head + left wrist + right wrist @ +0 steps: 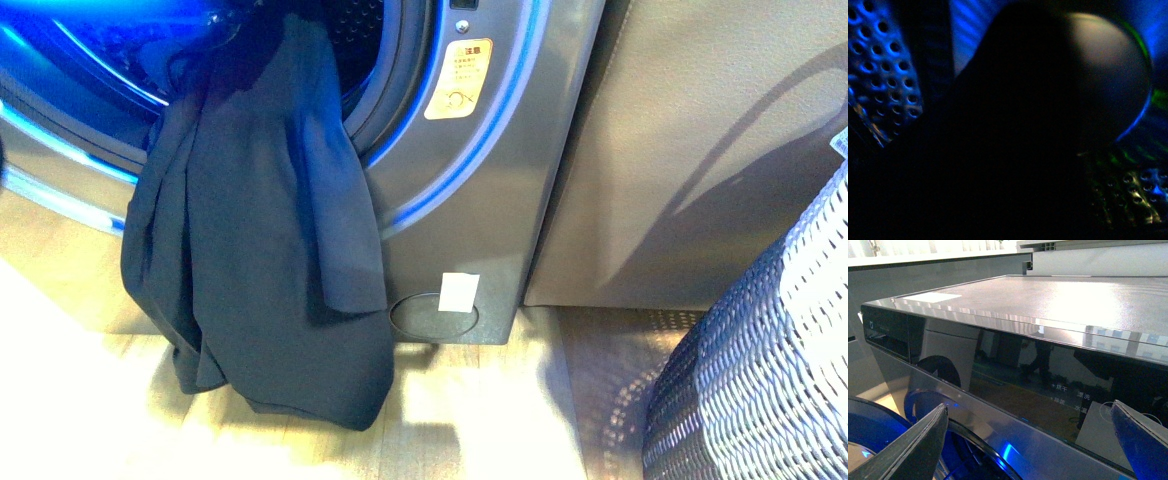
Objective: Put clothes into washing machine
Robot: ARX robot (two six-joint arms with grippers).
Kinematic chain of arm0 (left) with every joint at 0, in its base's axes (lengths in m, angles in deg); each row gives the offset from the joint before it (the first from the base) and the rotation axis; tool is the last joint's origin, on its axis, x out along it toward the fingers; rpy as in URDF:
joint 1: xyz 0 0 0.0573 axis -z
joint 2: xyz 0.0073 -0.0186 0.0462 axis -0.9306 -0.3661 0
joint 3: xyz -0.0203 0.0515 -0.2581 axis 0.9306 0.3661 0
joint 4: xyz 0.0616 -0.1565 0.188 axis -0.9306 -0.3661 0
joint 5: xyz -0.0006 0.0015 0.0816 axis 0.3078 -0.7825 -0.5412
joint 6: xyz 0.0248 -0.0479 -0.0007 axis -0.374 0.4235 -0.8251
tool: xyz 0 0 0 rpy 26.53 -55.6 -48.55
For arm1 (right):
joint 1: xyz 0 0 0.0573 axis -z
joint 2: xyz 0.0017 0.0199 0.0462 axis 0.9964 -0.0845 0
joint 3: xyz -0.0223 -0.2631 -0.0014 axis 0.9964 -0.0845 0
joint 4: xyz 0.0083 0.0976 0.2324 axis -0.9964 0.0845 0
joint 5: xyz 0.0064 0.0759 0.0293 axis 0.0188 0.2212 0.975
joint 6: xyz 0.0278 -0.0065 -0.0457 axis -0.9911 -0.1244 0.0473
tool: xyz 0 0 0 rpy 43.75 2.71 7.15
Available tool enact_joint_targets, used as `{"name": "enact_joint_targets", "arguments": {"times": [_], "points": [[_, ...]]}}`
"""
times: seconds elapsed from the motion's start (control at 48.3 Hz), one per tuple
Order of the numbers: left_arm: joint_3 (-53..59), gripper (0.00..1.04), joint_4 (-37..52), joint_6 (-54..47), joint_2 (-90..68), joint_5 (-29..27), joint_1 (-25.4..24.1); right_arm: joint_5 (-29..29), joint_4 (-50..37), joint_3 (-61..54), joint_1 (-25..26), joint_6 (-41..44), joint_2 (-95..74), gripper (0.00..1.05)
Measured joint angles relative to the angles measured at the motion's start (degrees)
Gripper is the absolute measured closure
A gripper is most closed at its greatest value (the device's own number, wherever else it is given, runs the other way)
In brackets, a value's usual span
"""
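The clothes (260,250), a long dark navy garment, hang limp out of the washing machine (500,200) porthole, over its rim and down to the wooden floor. Their top end lies inside the blue-lit drum. In the left wrist view a dark mass of the clothes (1013,125) fills the middle, with the perforated steel drum (883,65) around it. My left gripper is shut on the clothes, its fingers lost in the dark. My right gripper (1029,409) is open and empty, held up high before the washing machine's black control panel (1048,370).
A yellow warning sticker (459,80) sits beside the porthole. A white tag (458,292) and a round cover (433,314) are low on the front. A grey-beige cabinet (700,150) stands to the right, a white woven basket (760,370) at the near right.
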Motion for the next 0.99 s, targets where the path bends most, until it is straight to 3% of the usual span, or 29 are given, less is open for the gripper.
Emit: {"name": "enact_joint_targets", "arguments": {"times": [0.145,0.29,0.497,0.559,0.601,0.808,0.994], "points": [[-0.98,1.00,-0.92,-0.57,0.00,0.13,-0.13,-0.02,0.00,0.00,0.00,0.00,0.00,0.07],[-1.70,1.00,-7.41,-0.15,-0.50,2.67,-0.42,-0.02,0.00,0.00,0.00,0.00,0.00,0.07],[-1.75,0.73,-14.93,1.64,-1.27,4.87,-1.22,-0.02,0.00,0.00,0.00,0.02,0.02,0.07],[-1.70,0.57,-17.25,3.13,-1.29,6.27,-1.46,0.00,0.00,0.00,0.00,0.00,0.02,0.07],[-0.07,0.52,-18.12,3.76,-0.55,7.30,-1.55,0.00,0.00,0.00,0.00,0.00,0.02,0.07],[35.19,0.07,-4.87,4.24,18.05,10.62,-1.11,0.00,0.00,0.00,0.00,0.00,0.09,0.07],[50.47,0.06,2.62,3.30,26.21,11.54,-0.44,0.00,-0.02,0.00,0.00,0.00,0.09,0.07]]}}
